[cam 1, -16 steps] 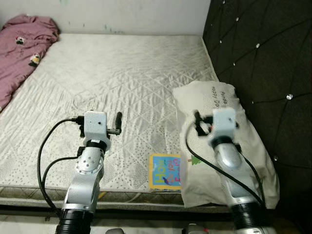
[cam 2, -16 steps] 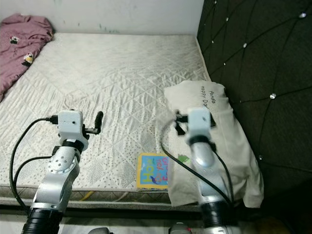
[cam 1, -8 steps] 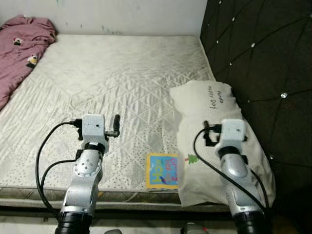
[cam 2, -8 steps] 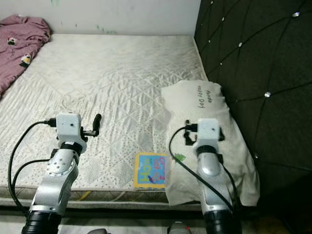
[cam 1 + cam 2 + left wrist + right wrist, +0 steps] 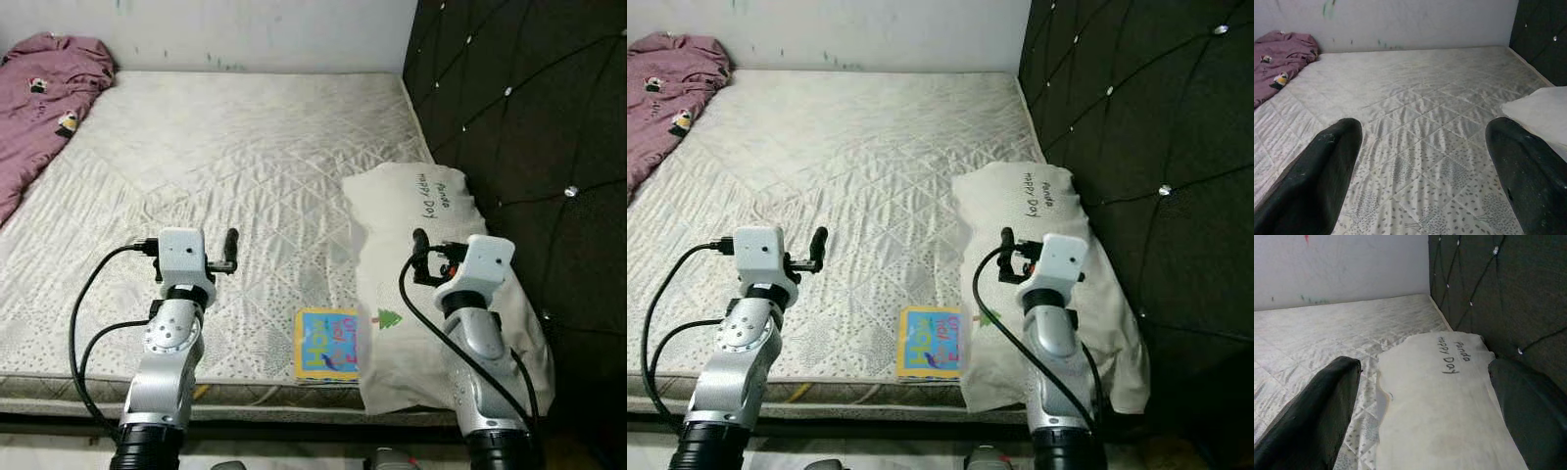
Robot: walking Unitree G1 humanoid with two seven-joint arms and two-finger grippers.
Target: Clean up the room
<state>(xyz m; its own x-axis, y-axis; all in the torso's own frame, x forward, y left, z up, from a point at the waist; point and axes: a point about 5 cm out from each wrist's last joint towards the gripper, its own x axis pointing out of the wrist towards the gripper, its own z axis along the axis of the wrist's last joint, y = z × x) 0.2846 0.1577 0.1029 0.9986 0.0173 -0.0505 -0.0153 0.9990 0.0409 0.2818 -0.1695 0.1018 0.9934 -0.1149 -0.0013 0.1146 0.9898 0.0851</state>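
Lying at 6 o'clock on the quilted white mattress (image 5: pixel 245 166), a small blue-and-yellow picture book (image 5: pixel 328 344) touches the cream printed pillow (image 5: pixel 416 211). Left claw (image 5: pixel 1420 171) and right claw (image 5: pixel 1420 401) both hover spread wide, empty. Crumpled maroon blanket (image 5: pixel 44 93) lies at 10 o'clock.

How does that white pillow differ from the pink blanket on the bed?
The pillow is cream with printed lettering; the blanket is dusty pink with small cartoon patches. The pillow lies flat against the dark headboard on the robot's right; the blanket is bunched up at the far left. Both rest on the quilted mattress.
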